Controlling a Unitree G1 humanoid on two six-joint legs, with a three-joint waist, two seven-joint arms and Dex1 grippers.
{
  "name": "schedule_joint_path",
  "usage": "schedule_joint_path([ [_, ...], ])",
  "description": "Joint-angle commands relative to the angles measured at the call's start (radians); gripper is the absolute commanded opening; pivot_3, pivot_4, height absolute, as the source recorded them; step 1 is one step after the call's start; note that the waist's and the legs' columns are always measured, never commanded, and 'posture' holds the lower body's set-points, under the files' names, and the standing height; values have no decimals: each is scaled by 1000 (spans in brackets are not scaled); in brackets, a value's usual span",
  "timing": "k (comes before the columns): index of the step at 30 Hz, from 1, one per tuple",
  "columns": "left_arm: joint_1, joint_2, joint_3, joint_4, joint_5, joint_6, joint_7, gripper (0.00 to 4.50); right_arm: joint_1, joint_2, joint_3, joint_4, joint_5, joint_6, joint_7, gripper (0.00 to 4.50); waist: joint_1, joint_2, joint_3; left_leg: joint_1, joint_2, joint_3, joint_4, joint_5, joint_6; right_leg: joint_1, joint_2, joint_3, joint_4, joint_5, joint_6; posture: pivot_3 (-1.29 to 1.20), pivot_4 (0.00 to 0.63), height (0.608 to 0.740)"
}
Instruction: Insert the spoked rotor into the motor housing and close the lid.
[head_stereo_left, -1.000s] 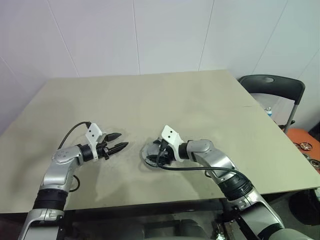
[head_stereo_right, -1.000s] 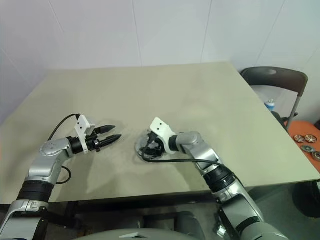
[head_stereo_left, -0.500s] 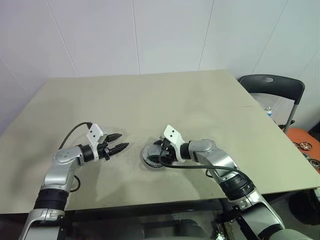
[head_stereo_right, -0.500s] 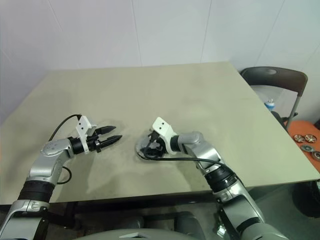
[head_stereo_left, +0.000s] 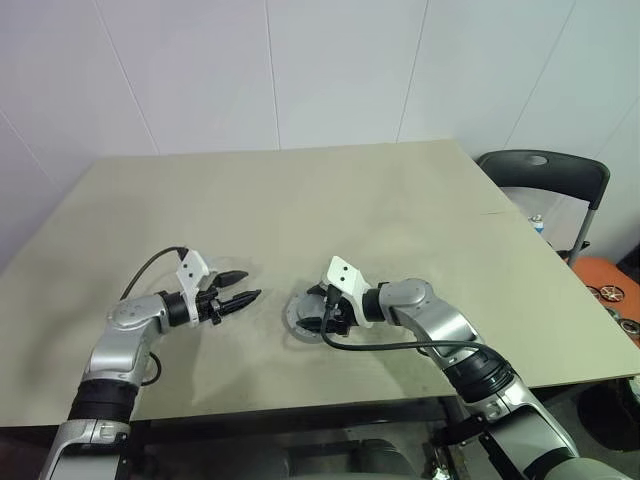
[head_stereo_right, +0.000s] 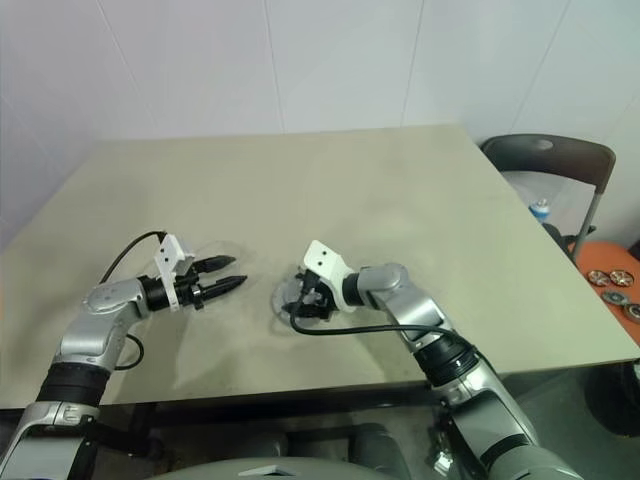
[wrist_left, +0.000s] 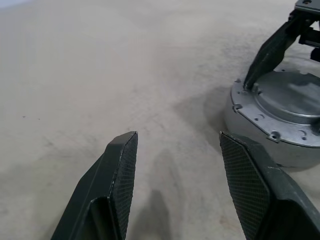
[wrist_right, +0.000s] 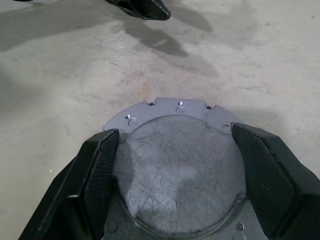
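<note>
White walls stand behind a beige table (head_stereo_left: 400, 200); the right gripper (wrist_right: 175, 150) has its fingers closed on either side of the round lid (wrist_right: 177, 172) on the grey motor housing (wrist_left: 272, 125); the left gripper (head_stereo_left: 240, 297) hovers just beside the housing, fingers apart and empty; the spoked rotor cannot be made out.

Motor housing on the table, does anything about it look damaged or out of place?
Nothing looks damaged. The motor housing sits flat on the table, its scratched lid level and seated. The right tool grips the lid.
</note>
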Motion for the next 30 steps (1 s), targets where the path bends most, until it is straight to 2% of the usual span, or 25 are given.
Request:
schedule_joint_path([
  [1, 0, 19, 2, -40, -16, 2, -24, 2771, 4, 3, 20, 61, -55, 6, -44, 3233, -1, 0, 0, 0, 0, 0, 0, 0, 0, 0, 0, 0, 0, 0, 0, 0, 0, 740],
  [8, -21, 0, -60, -53, 0, 26, -71, 2771, 16, -25, 69, 94, -73, 66, -30, 3233, 0, 0, -1, 8, 1, 0, 0, 0, 0, 7, 1, 0, 1, -1, 0, 0, 0, 740],
  [11, -63, -21, -91, -30, 14, 24, -69, 2771, 16, -22, 69, 84, -69, 78, -30, 3233, 1, 0, -1, 16, 0, 0, 0, 0, 0, 16, 1, -1, -1, -4, 3, 0, 0, 740],
  [18, -120, -66, -135, 3, 28, 18, -76, 2771, 34, -43, 97, 80, -83, 124, -28, 3233, -1, 1, -3, 17, 1, -1, -2, 0, 0, 18, 1, -1, -6, -3, 3, 0, 0, 740],
  [30, -129, -92, -171, -20, 26, 32, -85, 2771, 59, -40, 104, 108, -69, 153, -11, 3233, 1, 3, -7, 17, 1, -1, -2, 0, 1, 20, 0, -1, -8, -3, 4, 0, 0, 740],
])
